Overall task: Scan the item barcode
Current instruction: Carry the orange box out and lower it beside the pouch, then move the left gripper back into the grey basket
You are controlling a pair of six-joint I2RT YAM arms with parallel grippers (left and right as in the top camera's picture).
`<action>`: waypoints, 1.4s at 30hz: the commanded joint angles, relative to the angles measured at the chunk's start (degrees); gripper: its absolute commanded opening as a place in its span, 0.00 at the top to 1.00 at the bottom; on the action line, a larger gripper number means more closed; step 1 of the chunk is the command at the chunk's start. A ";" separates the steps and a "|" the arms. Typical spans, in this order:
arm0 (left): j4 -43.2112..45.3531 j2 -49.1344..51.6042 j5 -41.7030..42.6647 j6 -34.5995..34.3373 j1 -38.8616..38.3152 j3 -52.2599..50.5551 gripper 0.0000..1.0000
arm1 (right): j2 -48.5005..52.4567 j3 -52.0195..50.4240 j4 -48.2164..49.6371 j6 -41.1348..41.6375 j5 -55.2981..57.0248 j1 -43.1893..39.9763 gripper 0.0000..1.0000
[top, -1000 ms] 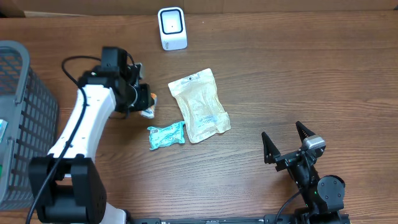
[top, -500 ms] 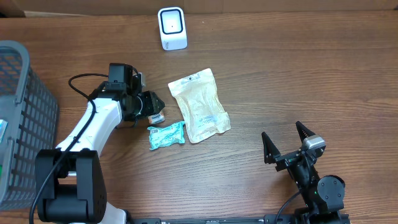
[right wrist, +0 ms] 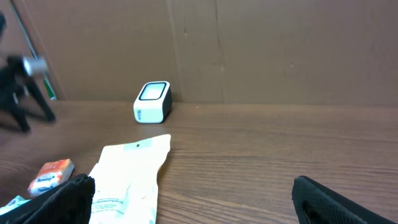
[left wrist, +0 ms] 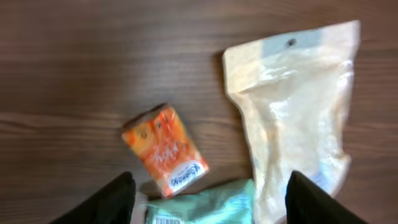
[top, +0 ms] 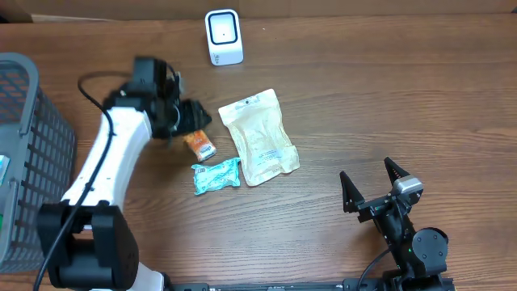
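left pincer (left wrist: 211, 198) jaws apart, holding nothing, over orange packet (top: 199, 145) lying flat on table (top: 388, 89) left of centre, scanner (top: 223, 36) at far edge, right pincer (top: 367, 175) wide, empty, near edge

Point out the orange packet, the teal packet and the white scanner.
orange packet (left wrist: 166, 151), left wrist view, middle of its printed face.
teal packet (top: 216, 175), overhead view, centre of the wrapper.
white scanner (top: 223, 32), overhead view, on its top window.

barcode (left wrist: 163, 219) on teal packet (left wrist: 211, 199), lettering on orange packet (left wrist: 165, 149) too blurred to read
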 commanded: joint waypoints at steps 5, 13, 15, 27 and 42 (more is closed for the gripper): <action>-22.43 -2.19 -10.80 11.72 3.08 35.36 0.13 | -0.42 -0.59 0.26 0.13 -0.07 -0.17 0.00; -35.95 -2.19 -19.85 12.22 16.55 58.12 0.11 | -0.42 -0.59 0.26 0.15 -0.07 -0.17 0.00; -36.70 -2.21 -19.85 12.11 21.03 59.56 0.11 | -0.42 -0.59 0.26 0.13 -0.07 -0.17 0.00; -34.36 -1.36 -20.52 5.09 45.20 47.69 0.17 | -0.42 -0.59 0.26 0.13 -0.07 -0.17 0.00; -10.01 -1.33 -19.61 3.41 49.79 19.63 0.07 | -0.42 -0.59 0.26 0.15 -0.07 -0.17 0.00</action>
